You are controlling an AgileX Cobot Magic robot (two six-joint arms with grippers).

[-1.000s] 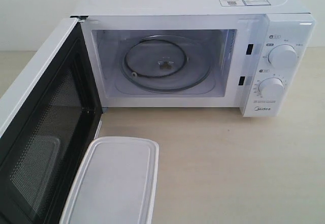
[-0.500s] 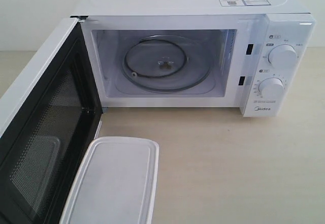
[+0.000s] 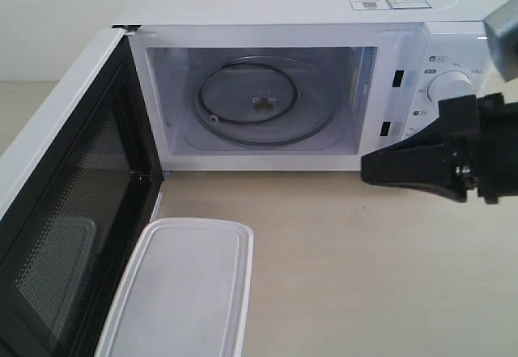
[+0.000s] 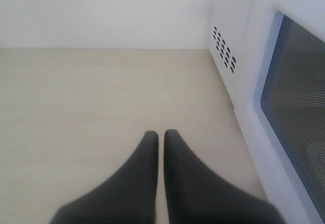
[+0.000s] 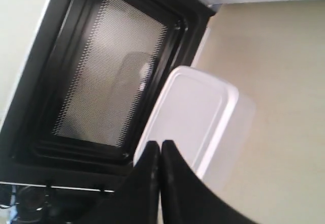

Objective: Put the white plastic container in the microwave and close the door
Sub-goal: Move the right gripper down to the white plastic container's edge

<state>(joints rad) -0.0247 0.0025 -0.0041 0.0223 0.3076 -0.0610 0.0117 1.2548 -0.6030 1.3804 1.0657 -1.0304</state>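
Note:
The white plastic container (image 3: 182, 288) lies on the table in front of the microwave (image 3: 307, 17), beside the open door (image 3: 69, 211). The door's black inner face and mesh window show. Inside the microwave the glass turntable (image 3: 255, 102) is bare. My right gripper (image 3: 364, 167) is shut and empty, hanging at the right in front of the dial panel, well apart from the container. In the right wrist view the container (image 5: 195, 117) and door (image 5: 101, 71) lie beyond the shut gripper (image 5: 160, 144). My left gripper (image 4: 160, 133) is shut over bare table, outside the door (image 4: 299, 92).
The wooden table (image 3: 380, 276) spreads to the right of the container. Two round dials (image 3: 449, 90) sit on the microwave's right panel, partly covered by my right arm. A vent grid (image 4: 224, 50) marks the microwave's side wall in the left wrist view.
My right gripper has come into the exterior view from the right edge, now in front of the dial panel. The container, door and microwave have not moved.

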